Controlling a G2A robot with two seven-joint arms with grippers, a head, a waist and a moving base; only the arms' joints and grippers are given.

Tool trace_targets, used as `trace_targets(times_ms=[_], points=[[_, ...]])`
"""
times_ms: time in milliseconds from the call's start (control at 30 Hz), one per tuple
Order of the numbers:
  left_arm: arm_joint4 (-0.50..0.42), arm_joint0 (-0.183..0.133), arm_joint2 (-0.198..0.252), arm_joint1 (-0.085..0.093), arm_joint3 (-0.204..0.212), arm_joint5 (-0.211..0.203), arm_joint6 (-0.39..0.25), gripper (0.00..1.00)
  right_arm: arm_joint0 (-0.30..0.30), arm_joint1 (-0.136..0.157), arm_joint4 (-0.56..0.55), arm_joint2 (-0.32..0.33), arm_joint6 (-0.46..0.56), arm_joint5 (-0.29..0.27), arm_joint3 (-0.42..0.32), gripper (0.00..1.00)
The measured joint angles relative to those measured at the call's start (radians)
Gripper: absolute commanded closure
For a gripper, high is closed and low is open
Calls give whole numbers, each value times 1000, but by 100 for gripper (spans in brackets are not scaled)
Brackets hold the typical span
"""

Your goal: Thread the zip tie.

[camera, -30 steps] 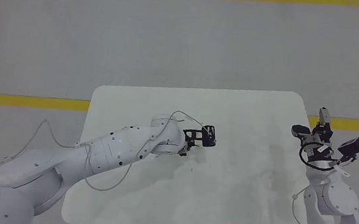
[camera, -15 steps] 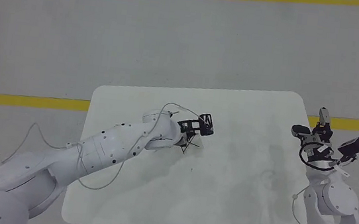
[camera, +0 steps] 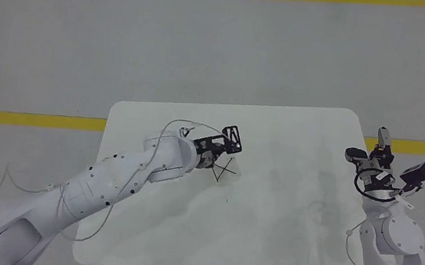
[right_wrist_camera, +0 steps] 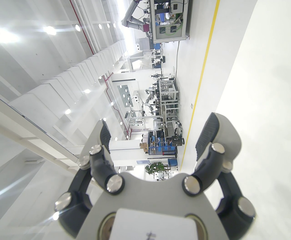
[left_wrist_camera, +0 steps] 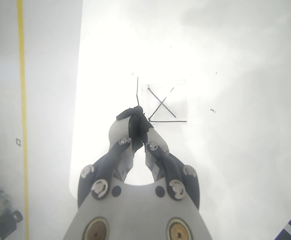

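Black pads of our left gripper point(left_wrist_camera: 137, 118) are clenched on one tie point(left_wrist_camera: 137, 92), whose free end sticks out above the surface point(left_wrist_camera: 227, 68). Just beyond, loose ties point(left_wrist_camera: 161, 104) lie crossed. Well apart, our right gripper point(right_wrist_camera: 158, 122) hangs released, empty. We judge the pick done; with no loop formed, the threading is left.

The top camera looks down on the table point(camera: 298, 142). The left wrist camera, nearer, shares its zip ties point(left_wrist_camera: 161, 104); the right faces the hall point(right_wrist_camera: 159, 91).
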Motion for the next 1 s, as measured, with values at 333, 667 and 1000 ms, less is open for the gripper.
trace_targets(times_ms=[333,667,1000], points=[[-17,114,-157,70,-31,-32,109,100,0,0,0,0,0,0,0,0],[-103,214,-281,132,-44,-53,277,100,0,0,0,0,0,0,0,0],[-288,210,-250,188,-12,-53,459,100,0,0,0,0,0,0,0,0]])
